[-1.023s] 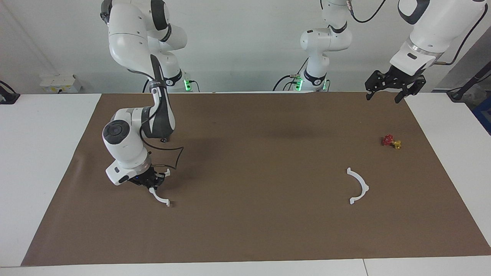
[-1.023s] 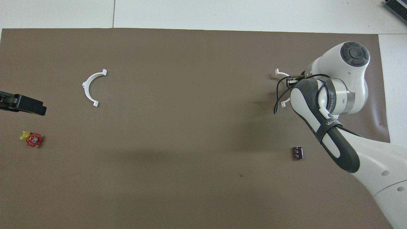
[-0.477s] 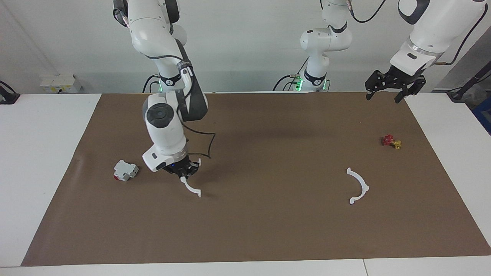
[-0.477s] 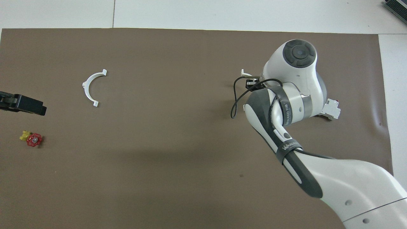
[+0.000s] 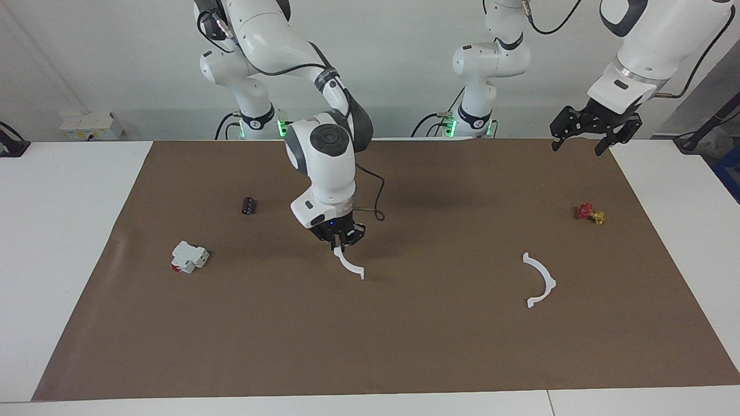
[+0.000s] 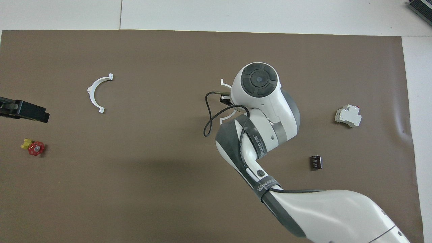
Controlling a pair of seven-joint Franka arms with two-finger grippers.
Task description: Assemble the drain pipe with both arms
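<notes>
The drain pipe is in two thin white half-rings. My right gripper [image 5: 341,245] is shut on the middle of one half-ring [image 5: 350,267], which hangs over the middle of the brown mat, well above the surface. In the overhead view only this half-ring's tips [image 6: 222,82] show beside the right arm's wrist. The other half-ring [image 5: 540,281] [image 6: 95,92] lies flat on the mat toward the left arm's end. My left gripper [image 5: 577,148] hangs open and holds nothing, high over the mat at that end.
A white blocky part with a red end [image 5: 189,256] [image 6: 348,115] and a small black cylinder [image 5: 248,205] [image 6: 316,162] lie toward the right arm's end. A small red and yellow valve [image 5: 589,213] [image 6: 33,147] sits below the left gripper.
The right arm has swung from its own end of the table toward the middle, carrying its half-ring and uncovering the white blocky part and black cylinder. The left arm has not moved.
</notes>
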